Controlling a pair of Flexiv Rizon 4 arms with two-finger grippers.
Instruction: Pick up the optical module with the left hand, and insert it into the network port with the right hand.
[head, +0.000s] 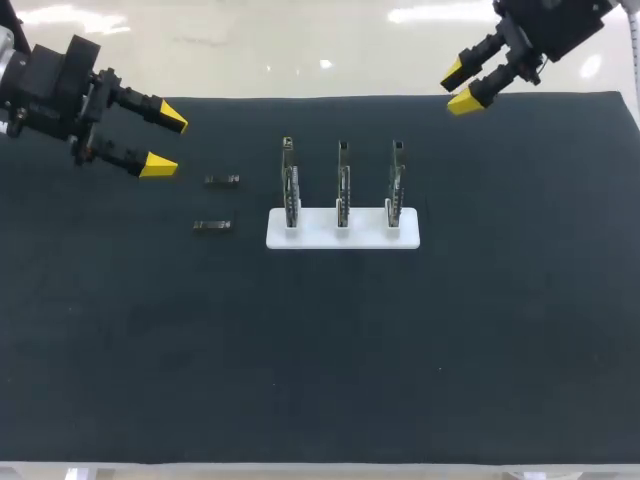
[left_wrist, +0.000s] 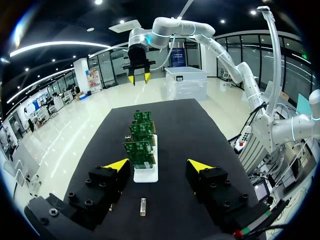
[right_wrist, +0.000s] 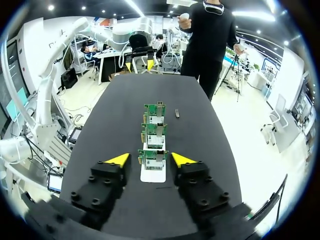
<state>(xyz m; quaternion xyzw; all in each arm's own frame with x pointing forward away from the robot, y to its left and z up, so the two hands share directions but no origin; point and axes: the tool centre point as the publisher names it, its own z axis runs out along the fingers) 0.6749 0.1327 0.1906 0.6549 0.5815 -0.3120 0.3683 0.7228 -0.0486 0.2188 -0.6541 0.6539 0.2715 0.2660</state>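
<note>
Green boards upright in white stand

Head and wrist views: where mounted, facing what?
Head view: above, behind; looks down on table; left tool, right tool enter from the sides.
Left wrist view: on left wrist, looks along the boards on the white stand; own tool shows.
Right wrist view: same row, opposite end; own tool shows.
Shared: each wrist view sees the other arm's tool beyond.

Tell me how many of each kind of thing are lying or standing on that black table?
Optical modules: 2
Circuit boards: 3
White holder: 1
Total: 6
</note>
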